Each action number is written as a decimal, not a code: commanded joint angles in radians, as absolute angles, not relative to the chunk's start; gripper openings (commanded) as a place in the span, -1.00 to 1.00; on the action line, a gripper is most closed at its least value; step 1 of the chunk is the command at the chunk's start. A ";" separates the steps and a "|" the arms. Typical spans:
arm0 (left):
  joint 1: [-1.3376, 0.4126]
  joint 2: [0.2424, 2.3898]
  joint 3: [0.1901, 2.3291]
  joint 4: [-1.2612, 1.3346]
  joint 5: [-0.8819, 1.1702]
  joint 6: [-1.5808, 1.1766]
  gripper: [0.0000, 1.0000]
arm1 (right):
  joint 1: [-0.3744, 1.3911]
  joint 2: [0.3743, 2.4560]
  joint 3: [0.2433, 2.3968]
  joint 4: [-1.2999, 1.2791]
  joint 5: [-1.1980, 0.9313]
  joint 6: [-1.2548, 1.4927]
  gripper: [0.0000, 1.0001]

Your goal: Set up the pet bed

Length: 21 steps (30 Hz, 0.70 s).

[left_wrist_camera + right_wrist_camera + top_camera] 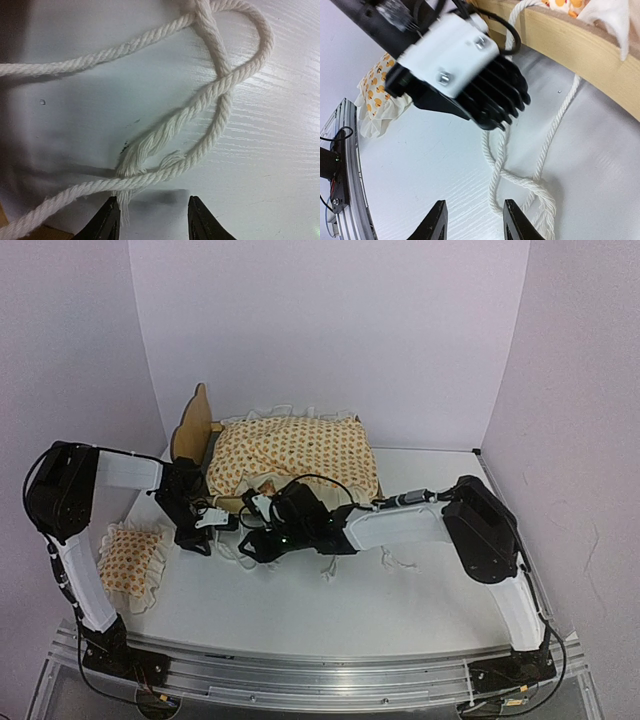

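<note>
The light plywood pet bed (197, 428) with its tall scalloped headboard stands at the table's 12 o'clock, and a cream orange-patterned ruffled cushion (295, 452) lies in it. At the bed's 7 o'clock the left gripper (152, 220) hangs over the white table (280, 165), fingers partly apart with nothing between them. A white twisted cotton cord (222, 82) lies crossed at their 12 o'clock, its frayed end just beside one fingertip. The right gripper (472, 222), at the left one's 3 o'clock, is likewise partly spread and empty, with the cord's loop at its 1 o'clock. A small matching ruffled pillow (130, 558) lies at the table's 9 o'clock.
</note>
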<state>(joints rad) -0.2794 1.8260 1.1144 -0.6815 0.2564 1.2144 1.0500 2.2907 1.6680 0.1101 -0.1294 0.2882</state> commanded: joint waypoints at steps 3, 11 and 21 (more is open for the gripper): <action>-0.274 1.896 1.192 -0.647 0.237 1.220 -0.02 | 1.055 2.206 1.633 0.125 -0.114 0.279 -0.24; -0.272 1.957 1.200 -0.666 0.170 1.211 -0.16 | 1.056 2.177 1.592 0.125 -0.101 0.277 -0.24; -0.269 1.976 1.192 -0.679 0.137 1.195 -1.00 | 1.055 2.263 1.686 -0.088 0.102 0.273 -0.06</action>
<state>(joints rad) -0.2703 1.9202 1.1997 -0.6621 0.1958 1.2031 1.0500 2.2477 1.5907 0.0492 -0.0233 0.2850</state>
